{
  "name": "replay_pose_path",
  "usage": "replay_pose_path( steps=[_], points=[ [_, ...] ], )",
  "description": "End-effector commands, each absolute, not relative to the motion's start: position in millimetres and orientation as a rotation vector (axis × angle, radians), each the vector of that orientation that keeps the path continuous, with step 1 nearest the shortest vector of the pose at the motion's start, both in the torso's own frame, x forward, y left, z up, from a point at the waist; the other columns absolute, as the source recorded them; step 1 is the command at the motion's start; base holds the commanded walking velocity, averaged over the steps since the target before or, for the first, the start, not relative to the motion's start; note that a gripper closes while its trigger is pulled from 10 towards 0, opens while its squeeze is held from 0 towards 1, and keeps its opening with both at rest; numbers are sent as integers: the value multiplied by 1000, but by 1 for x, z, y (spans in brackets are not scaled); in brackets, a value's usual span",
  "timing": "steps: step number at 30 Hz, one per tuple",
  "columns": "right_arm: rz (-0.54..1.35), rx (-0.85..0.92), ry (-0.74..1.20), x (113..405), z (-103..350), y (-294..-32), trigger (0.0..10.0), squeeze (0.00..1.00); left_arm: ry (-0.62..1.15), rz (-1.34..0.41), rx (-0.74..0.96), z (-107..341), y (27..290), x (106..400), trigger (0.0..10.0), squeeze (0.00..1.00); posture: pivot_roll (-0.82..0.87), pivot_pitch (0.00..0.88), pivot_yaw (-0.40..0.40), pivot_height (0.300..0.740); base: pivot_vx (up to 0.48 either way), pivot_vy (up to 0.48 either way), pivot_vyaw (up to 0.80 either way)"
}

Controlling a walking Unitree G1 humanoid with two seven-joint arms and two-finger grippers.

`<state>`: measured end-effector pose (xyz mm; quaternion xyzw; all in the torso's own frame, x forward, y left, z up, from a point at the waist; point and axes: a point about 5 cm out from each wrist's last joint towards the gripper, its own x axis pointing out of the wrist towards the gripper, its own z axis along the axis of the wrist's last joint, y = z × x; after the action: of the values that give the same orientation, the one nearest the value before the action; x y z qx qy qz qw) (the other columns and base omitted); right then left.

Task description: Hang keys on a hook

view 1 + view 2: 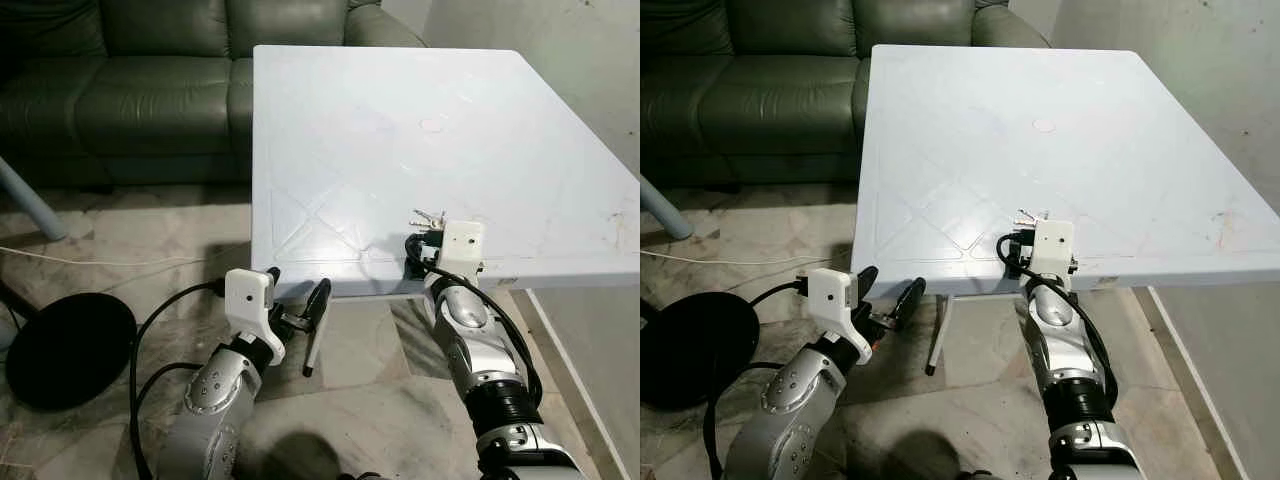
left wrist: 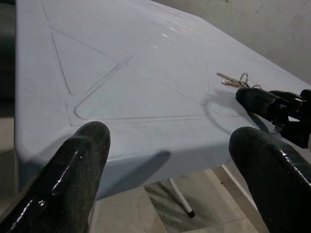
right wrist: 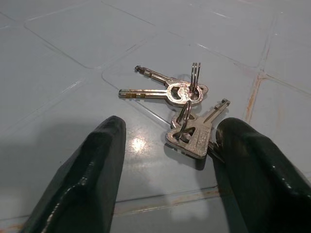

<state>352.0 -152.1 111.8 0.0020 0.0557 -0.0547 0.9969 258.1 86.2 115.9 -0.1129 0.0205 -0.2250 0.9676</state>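
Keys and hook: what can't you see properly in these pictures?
- Hook: nowhere in these views, so where the keys go cannot be told.
- Keys, eye views: mostly hidden behind the right gripper and its white camera box; too small to count.
- Table legs: mostly hidden under the tabletop.
- Sofa: cut off by the picture's top edge.

No writing, label, brand or number can be read anywhere. The keys (image 3: 187,114) lying between the right claw's (image 3: 170,165) fingers bear stamped marks too small and blurred to make out, and the counter (image 1: 400,130) carries no print.
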Motion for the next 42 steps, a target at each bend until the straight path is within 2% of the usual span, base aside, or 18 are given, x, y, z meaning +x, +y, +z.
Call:
replay_pose_path(
  steps=[1, 2, 4, 6, 9, 10, 16, 19, 20, 21, 22, 23, 26, 27, 30, 31, 32, 42],
  points=[
    [-126, -1, 108, 351, 112, -156, 2627, 0, 28, -453, -233, 120, 86, 257, 10000, 0, 52, 182, -89, 732, 0, 0, 0],
    [-127, -2, 107, 352, 112, -156, 7529, 0, 29, -449, -237, 120, 86, 257, 10000, 0, 51, 176, -88, 732, 0, 0, 0],
    [-128, -2, 106, 352, 112, -156, 8549, 0, 29, -447, -239, 120, 86, 257, 10000, 0, 51, 176, -88, 732, 0, 0, 0],
    [-128, -8, 97, 352, 112, -156, 9373, 0, 31, -448, -239, 120, 86, 256, 10000, 0, 51, 176, -87, 732, 0, 0, 0],
    [-130, -16, 89, 352, 113, -156, 8941, 0, 32, -452, -239, 120, 85, 256, 10000, 0, 50, 175, -87, 732, 0, 0, 0],
    [-138, -14, 91, 353, 113, -157, 10000, 0, 31, -450, -241, 120, 85, 257, 10000, 0, 49, 175, -87, 732, 0, 0, 0],
    [-144, -12, 80, 354, 115, -157, 10000, 0, 29, -444, -240, 121, 85, 258, 10000, 0, 50, 175, -86, 732, 0, 0, 0],
    [-144, -7, 70, 355, 115, -155, 8863, 0, 28, -442, -241, 121, 85, 258, 10000, 0, 51, 174, -86, 732, 0, 0, 0],
    [-145, -6, 67, 355, 116, -154, 6000, 0, 28, -441, -241, 121, 85, 259, 10000, 0, 50, 175, -87, 732, 0, 0, 0],
    [-145, -6, 65, 356, 116, -153, 6000, 0, 28, -439, -241, 121, 85, 259, 10000, 0, 50, 175, -87, 732, 0, 0, 0],
    [-146, 0, 60, 357, 117, -152, 2235, 0, 26, -438, -240, 122, 85, 259, 10000, 0, 51, 179, -88, 732, 0, 0, 0],
    [-146, 2, 58, 357, 117, -152, 1216, 0, 26, -438, -239, 122, 85, 260, 10000, 0, 51, 179, -88, 732, 0, 0, 0],
    [-145, 4, 62, 357, 118, -150, 588, 0, 26, -433, -241, 122, 85, 259, 10000, 0, 52, 182, -90, 732, 0, 0, 0],
    [-144, 7, 63, 357, 117, -150, 3373, 0, 26, -433, -242, 122, 85, 259, 10000, 0, 53, 183, -92, 732, 0, 0, 0],
    [-141, -5, 53, 357, 118, -150, 1569, 0, 26, -430, -241, 121, 85, 259, 10000, 0, 53, 181, -91, 732, 0, 0, 0],
    [-141, -7, 52, 358, 118, -150, 4275, 0, 26, -429, -242, 121, 85, 259, 10000, 0, 53, 184, -91, 732, 0, 0, 0],
    [-141, -6, 52, 358, 117, -150, 10000, 0, 27, -427, -244, 121, 85, 258, 10000, 0, 55, 181, -92, 732, 0, 0, 0],
    [-137, -19, 58, 358, 115, -151, 10000, 0, 29, -420, -245, 121, 85, 258, 10000, 0, 56, 190, -99, 732, 0, 0, 0]
  ],
)
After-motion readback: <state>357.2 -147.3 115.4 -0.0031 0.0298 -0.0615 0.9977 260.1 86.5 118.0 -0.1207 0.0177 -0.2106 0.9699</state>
